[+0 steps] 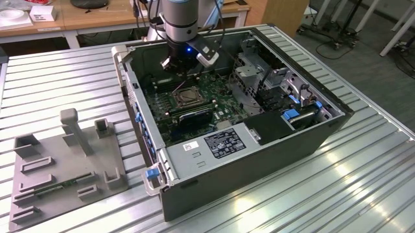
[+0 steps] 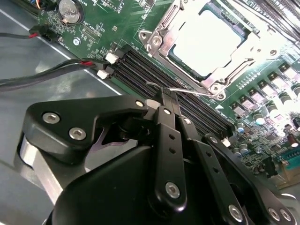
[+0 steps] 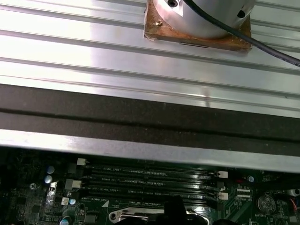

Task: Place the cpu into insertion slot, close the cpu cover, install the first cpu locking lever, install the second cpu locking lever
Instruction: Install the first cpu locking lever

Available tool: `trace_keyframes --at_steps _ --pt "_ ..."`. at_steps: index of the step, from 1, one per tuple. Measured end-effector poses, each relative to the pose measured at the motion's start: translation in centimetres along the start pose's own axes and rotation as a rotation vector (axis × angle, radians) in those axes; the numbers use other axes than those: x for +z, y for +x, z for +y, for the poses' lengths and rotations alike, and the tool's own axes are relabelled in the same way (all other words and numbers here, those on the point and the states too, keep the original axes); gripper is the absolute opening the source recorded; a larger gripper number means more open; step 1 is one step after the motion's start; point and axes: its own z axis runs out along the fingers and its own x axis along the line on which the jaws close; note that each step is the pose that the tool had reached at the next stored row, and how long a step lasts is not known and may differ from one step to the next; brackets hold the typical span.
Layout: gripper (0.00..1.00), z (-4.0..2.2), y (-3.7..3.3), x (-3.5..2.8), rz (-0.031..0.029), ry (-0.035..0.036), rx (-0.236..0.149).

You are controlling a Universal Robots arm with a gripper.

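With the cpu (image 2: 211, 40) seated in the insertion slot (image 2: 174, 52) under the lowered cpu cover (image 2: 158, 43), the claw (image 2: 167, 96), pinched shut on nothing, sits at the thin locking lever (image 2: 192, 92), which likely needs a square, steady push.

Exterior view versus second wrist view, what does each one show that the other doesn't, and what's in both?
Exterior view: the whole open computer case on a slatted metal table, with a grey fixture tray toward the exterior view's left.
Second wrist view: close detail, with a thin wire lever at the tips of the shut claw, red-and-black cables and a coin battery.
Both: the claw above the green board, and the cpu cover lying flat around the cpu.
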Motion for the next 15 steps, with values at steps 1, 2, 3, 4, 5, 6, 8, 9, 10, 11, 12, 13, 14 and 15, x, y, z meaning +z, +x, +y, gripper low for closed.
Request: trace_keyframes --at_steps 1,2,3,4,5,6,8,9,10,11,12,13,14,15 --pt "0.11 -0.02 0.02 0.10 -0.0004 0.0000 0.000" --pt "0.11 -0.04 0.03 0.20 -0.0008 0.0000 0.000" --pt "0.11 -0.06 0.04 0.30 -0.0012 0.0000 0.000" --pt "0.11 -0.09 0.04 0.40 -0.0015 0.0000 0.000" --pt "0.11 -0.11 0.03 0.50 -0.0019 0.0001 0.000" --pt "0.11 -0.14 0.01 0.60 -0.0021 0.0002 0.000" --pt "0.11 -0.19 -0.05 0.83 -0.0029 0.0002 -0.001" --pt "0.11 -0.22 -0.09 0.95 -0.0034 0.0003 -0.001" --pt "0.11 -0.25 -0.14 1.07 -0.0038 0.0004 -0.001" --pt "0.11 -0.28 -0.20 1.19 -0.0043 0.0004 -0.001" --pt "0.11 -0.31 -0.25 1.30 -0.0049 0.0003 -0.001" --pt "0.11 -0.34 -0.31 1.39 -0.0053 0.0004 -0.001" --pt "0.11 -0.35 -0.36 1.44 -0.0053 0.0004 -0.001" --pt "0.11 -0.36 -0.38 1.45 -0.0052 0.0005 -0.001"
